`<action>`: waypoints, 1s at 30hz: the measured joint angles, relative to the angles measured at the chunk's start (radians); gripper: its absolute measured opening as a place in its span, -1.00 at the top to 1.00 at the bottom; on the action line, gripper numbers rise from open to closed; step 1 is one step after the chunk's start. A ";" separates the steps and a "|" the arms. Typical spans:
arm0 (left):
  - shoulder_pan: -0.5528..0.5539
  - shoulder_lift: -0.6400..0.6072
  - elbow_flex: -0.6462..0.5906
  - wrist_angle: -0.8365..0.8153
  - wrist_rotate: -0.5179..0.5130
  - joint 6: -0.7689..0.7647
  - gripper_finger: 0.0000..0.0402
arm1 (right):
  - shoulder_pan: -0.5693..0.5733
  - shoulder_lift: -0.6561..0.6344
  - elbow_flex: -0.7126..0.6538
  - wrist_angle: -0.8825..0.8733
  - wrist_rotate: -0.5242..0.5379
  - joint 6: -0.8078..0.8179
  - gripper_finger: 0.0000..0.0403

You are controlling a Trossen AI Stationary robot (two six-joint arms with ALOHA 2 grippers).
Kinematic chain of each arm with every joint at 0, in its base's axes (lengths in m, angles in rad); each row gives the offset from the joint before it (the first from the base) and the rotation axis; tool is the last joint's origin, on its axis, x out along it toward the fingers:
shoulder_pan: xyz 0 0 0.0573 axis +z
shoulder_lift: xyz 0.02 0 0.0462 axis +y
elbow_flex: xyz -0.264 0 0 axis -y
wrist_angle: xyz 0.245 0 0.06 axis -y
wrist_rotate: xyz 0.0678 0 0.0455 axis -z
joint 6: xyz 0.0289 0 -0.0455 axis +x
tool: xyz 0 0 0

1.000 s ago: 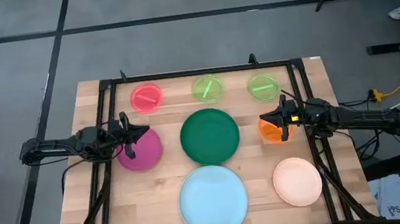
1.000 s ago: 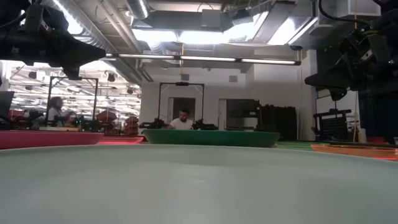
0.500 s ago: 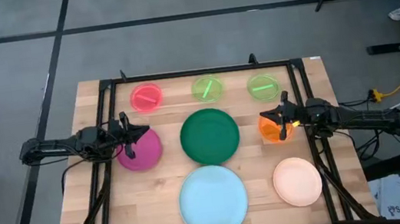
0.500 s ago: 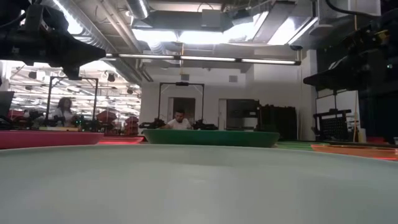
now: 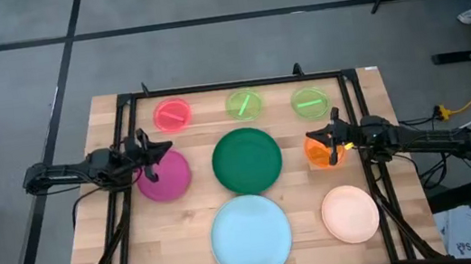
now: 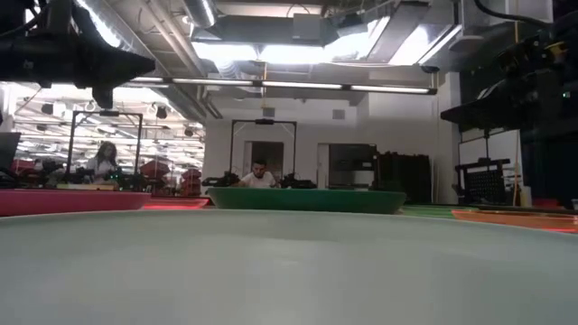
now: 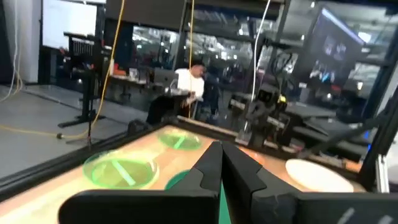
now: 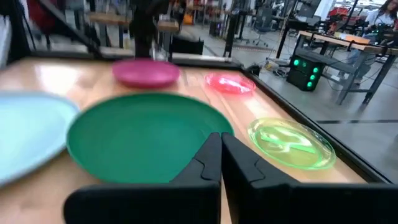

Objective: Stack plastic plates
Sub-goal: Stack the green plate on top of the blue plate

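Orange plate (image 5: 317,151) directly beneath closed right claw (image 5: 334,144).

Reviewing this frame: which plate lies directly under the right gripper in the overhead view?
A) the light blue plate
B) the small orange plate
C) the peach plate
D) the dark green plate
B: in the high view the right gripper sits over the small orange plate, while the peach plate, dark green plate and light blue plate lie clear of it.

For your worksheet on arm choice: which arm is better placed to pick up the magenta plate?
The left. Its gripper hangs at the magenta plate, fingers shut; the right gripper is across the table over the orange plate.
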 joint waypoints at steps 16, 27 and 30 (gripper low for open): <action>0.000 0.093 0.000 0.124 -0.056 0.048 0.99 | 0.000 0.162 0.015 0.156 -0.001 0.197 1.00; 0.000 0.192 -0.001 0.127 -0.039 0.072 0.99 | 0.000 0.543 0.187 0.168 -0.001 0.223 1.00; 0.000 0.191 -0.001 0.133 -0.058 0.079 0.99 | 0.000 0.638 0.227 0.168 -0.001 0.237 1.00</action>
